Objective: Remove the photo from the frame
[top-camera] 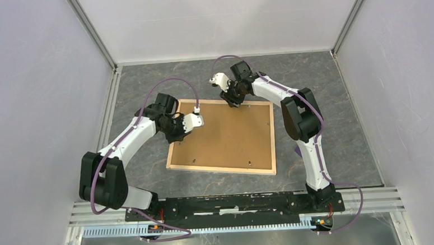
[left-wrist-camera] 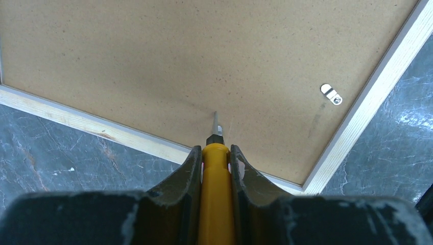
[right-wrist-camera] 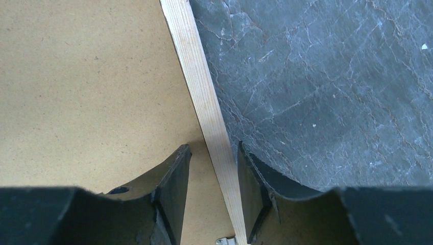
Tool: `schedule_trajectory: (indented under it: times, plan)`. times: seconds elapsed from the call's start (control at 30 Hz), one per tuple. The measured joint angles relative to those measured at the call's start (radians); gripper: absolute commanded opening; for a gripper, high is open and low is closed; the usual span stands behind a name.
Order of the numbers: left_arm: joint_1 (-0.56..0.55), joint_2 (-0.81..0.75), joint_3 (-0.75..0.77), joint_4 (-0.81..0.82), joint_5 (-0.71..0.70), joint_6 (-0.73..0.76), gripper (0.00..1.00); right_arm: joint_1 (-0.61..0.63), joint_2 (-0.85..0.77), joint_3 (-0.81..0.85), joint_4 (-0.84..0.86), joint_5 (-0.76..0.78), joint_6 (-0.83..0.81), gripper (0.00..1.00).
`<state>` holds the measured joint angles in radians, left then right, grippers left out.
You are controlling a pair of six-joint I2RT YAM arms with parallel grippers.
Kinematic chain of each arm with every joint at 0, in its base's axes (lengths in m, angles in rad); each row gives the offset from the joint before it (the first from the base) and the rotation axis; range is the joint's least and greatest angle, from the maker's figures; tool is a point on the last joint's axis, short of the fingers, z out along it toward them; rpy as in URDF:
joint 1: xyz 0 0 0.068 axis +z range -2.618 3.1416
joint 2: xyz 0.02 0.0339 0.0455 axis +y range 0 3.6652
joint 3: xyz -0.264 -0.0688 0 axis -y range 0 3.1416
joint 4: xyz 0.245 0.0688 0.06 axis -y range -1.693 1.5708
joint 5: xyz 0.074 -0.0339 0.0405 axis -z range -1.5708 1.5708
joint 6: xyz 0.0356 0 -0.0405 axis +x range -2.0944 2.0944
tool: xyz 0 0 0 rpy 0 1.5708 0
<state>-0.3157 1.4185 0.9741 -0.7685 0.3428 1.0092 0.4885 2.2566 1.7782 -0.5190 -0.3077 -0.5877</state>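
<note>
Clip-turning step, I reckon: left pincer was clamped on a yellow screwdriver, right pincer sat apart astride the frame. Next move needed the clip at 2 o'clock.

The frame shows pale blond wood grain around a speckled tan-brown backing panel, the table is dark grey marbled with whitish veins, the screwdriver has a yellow handle, and the clip is silver.

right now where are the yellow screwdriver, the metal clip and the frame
yellow screwdriver (left-wrist-camera: 215,194), left wrist view, on its handle
metal clip (left-wrist-camera: 331,94), left wrist view, on its middle
frame (right-wrist-camera: 202,102), right wrist view, on its pale wood edge
</note>
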Motion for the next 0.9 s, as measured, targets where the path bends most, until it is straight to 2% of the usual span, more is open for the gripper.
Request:
schedule_trajectory:
  times: [0.07,0.2,0.4,0.5,0.57,0.77,0.9]
  plan:
    - [0.0,0.0,0.004,-0.005,0.006,-0.003,0.02,0.0,0.0,0.0,0.0,-0.002,0.0,0.46]
    - [0.0,0.0,0.027,-0.019,0.017,-0.05,0.02,0.0,0.0,0.0,-0.002,-0.009,0.0,0.39]
    - [0.029,0.023,0.146,-0.01,0.012,-0.279,0.02,-0.001,0.003,0.004,0.004,-0.014,-0.005,0.32]
    - [0.058,0.064,0.213,0.011,-0.003,-0.414,0.02,-0.001,0.005,0.005,0.007,-0.014,-0.01,0.33]
    - [0.076,0.089,0.24,0.022,-0.006,-0.488,0.02,-0.001,0.006,0.008,0.006,-0.014,-0.013,0.35]
    - [0.132,0.137,0.277,0.042,-0.01,-0.655,0.02,0.009,0.022,0.043,-0.02,-0.029,0.012,0.53]
    - [0.16,0.14,0.278,0.044,-0.024,-0.718,0.02,-0.013,-0.053,-0.061,0.039,-0.032,0.1,0.58]
